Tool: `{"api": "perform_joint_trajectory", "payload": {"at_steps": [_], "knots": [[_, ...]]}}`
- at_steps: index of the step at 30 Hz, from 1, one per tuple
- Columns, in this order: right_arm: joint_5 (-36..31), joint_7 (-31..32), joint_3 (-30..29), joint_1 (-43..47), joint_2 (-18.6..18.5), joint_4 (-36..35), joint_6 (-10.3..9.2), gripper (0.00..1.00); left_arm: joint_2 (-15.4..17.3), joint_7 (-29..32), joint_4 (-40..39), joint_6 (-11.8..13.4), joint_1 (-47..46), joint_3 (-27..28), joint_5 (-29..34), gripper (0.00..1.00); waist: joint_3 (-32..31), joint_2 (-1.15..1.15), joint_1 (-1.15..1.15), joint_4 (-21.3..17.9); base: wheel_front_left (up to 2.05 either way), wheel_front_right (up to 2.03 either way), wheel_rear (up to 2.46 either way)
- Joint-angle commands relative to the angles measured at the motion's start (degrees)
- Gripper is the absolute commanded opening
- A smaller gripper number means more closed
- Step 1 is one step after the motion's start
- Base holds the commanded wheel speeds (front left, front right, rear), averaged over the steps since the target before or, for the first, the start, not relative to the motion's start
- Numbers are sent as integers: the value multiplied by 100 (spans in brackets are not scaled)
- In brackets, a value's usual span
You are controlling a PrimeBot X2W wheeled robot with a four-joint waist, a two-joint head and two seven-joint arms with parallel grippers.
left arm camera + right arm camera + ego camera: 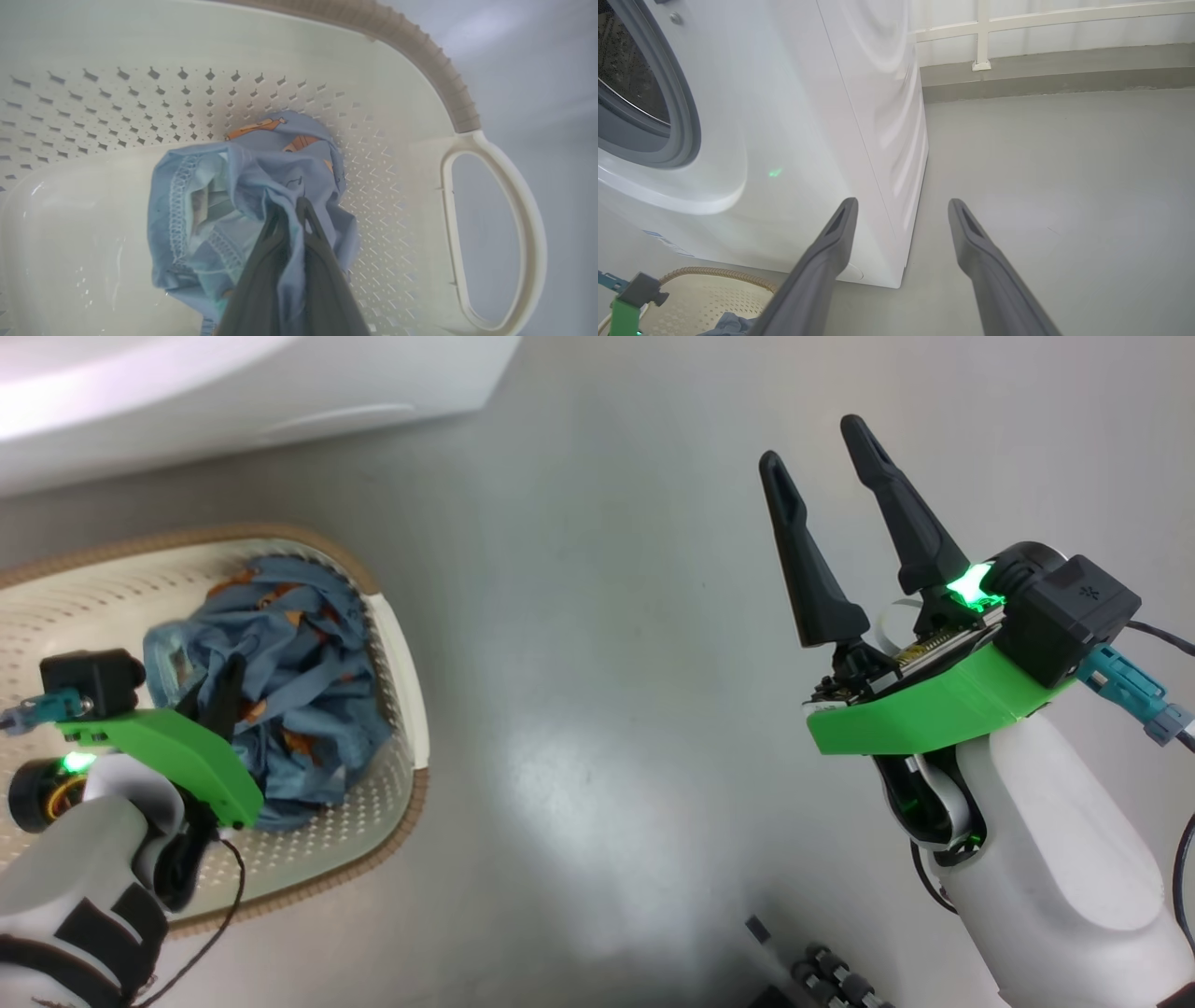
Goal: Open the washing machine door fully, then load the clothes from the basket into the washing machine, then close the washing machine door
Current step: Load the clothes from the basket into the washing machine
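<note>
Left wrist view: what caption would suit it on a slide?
Left gripper shut on the clothes, bunched against the basket wall.

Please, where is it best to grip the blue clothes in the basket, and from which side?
Pinch a raised fold on top of the clothes, coming from above: the bundle is soft and crumpled, and the basket walls block the sides.

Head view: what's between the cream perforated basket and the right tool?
Just bare grey floor between the cream-white perforated plastic basket and the dark two-fingered right tool, which is open; seen in the head view.
</note>
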Motion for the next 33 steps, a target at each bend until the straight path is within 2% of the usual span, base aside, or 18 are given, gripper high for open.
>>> {"api": "perform_joint_trajectory", "payload": {"at_steps": [1, 5, 10, 24, 33], "knots": [[-14, -46, 58, 240, -23, -78, 42, 100, 120, -96, -100, 4, 190, 117, -92, 0, -266, 0, 0, 147, 0, 0, 0], [14, -46, 17, 308, -69, -43, 42, 100, 101, -128, -213, 4, 267, 238, -46, 0, -504, 0, 0, 253, 0, 0, 0], [35, -46, -36, 378, -115, -30, 42, 100, 101, -131, -421, 4, 373, 727, 216, 0, -709, 0, 0, 358, 0, 0, 0], [121, -46, -161, 749, -276, 71, 42, 100, -82, -133, -1282, 4, 1395, 2638, 1649, 0, -1531, 0, 0, 613, 0, 0, 0], [177, -46, -238, 1075, -411, 137, 42, 100, -351, -133, -1924, 4, 2087, 3981, 2786, 0, -2109, 0, 0, 776, 0, 0, 0]]}}
